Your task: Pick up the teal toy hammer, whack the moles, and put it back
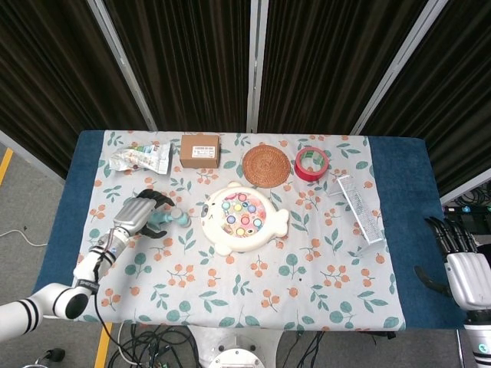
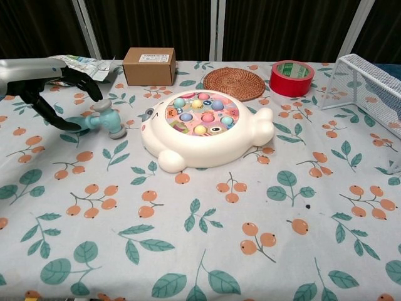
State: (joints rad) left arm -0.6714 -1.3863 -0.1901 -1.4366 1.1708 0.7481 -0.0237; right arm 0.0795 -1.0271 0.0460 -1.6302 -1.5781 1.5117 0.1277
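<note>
Lying under left hand: hammer

robot test lab setup, black pleated curtains with metal posts across the top of the frame, loose cables on grey floor at bottom, yellow floor tape at left edge, cloth-covered surface centre

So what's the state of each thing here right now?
Teal toy hammer: lying on the table, not lifted.
Left robot hand: open over the hammer's handle.
Right robot hand: open, off the table's edge.
Mole game: flat, untouched.
Cardboard box: closed.
Snack packet: crumpled.
</note>
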